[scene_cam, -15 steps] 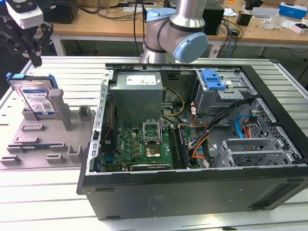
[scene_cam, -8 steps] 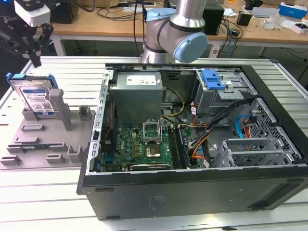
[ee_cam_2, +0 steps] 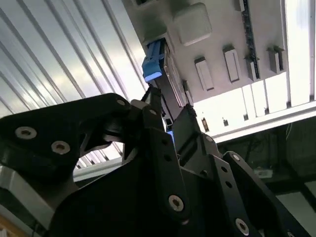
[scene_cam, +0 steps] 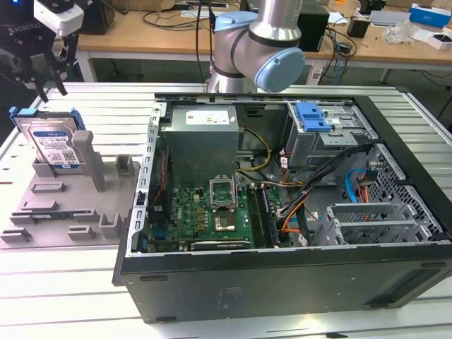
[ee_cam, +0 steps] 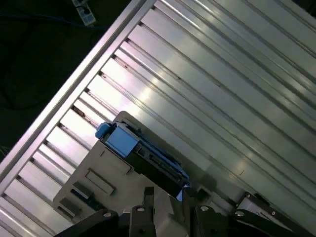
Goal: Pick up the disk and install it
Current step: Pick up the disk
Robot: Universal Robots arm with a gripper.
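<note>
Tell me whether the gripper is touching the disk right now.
Apart. In the exterior view the open gripper hangs above the disk, which stands in its grey holder. Bare table slats show between the fingertips and the disk's top edge.

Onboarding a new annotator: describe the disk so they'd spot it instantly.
Find the open computer case; on the exterior view's left of it lies a grey fixture plate. The disk stands on edge on that plate: a silver slab with a white-and-blue label and blue frame, unlike the plain grey post beside it.
</note>
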